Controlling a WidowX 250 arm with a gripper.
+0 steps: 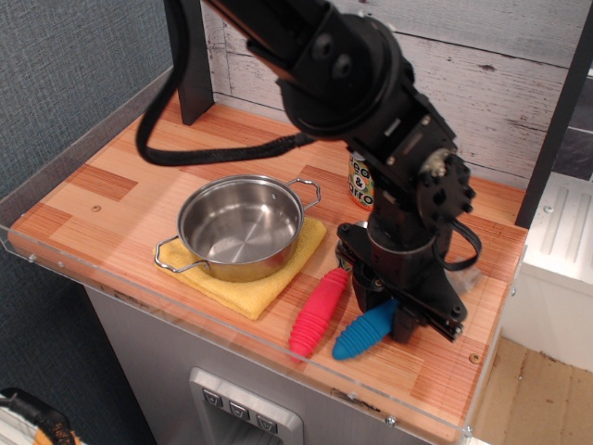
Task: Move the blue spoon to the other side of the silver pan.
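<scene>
Two ribbed utensil handles lie side by side near the front edge of the wooden worktop (111, 199), toward its right half: the red one (317, 313) and, just to its right, the blue spoon (363, 335). The spoon's blue handle shows; its blurred head peeks out to the right of the black gripper (389, 311), which stands low over the handle's far end. One finger (366, 295) comes down on the handle's left side and another on its right, and they look closed in around it, though I cannot tell for sure whether they actually pinch it.

Left of the utensils, about midway along the worktop, the silver pan (240, 227) sits empty on a yellow cloth (250, 289), one wire handle pointing to the front left corner and the other to the back right. Behind the arm, near the back edge, a tin can (360, 185) with a green-dotted label peeks out, mostly blocked.
</scene>
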